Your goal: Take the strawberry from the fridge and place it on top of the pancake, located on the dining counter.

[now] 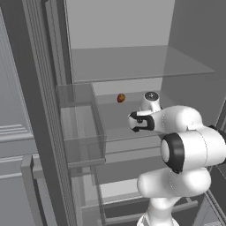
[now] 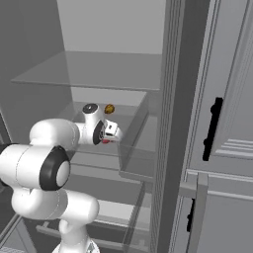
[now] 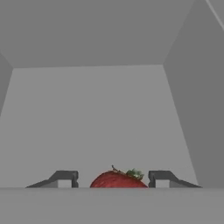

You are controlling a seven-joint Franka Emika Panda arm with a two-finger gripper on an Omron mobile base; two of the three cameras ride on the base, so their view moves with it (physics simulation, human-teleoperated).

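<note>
Hand view: strawberry (image 3: 118, 179) sits low centre, right between the two fingertips (image 3: 64, 177), on the fridge (image 3: 87, 118) shelf floor w/ back wall behind. Small gaps show on both sides of the berry, so the claw is part-narrowed around it but not clearly pinching; contact can't be confirmed from this angle, prob. mid-close.

Left base view: gripper (image 1: 139, 121) is reached inside the open fridge (image 1: 132, 66) at mid-shelf level, under the glass shelf and next to the clear door bin (image 1: 81, 128). A different small red-orange fruit, not the strawberry, is visible further back on the shelf, near the hand. Right base view: same other fruit beside the wrist, plus a sliver of the red strawberry at the gripper (image 2: 109, 132) tip.

Progress: early. Fridge door is open, arm is in, claw is lined up on the berry. Not done: firm grasp, lift off shelf, pull out of fridge, drive to dining counter, set it on the pancake. Counter and pancake not in these pics.

Orientation: berry lies on its side. Green calyx and stem sit upper right of the red body in hand view, so the stem end points up-right and slightly away from cam. Long axis looks to run roughly across the claw gap, but bottom of berry is cut off, so approx only.
</note>
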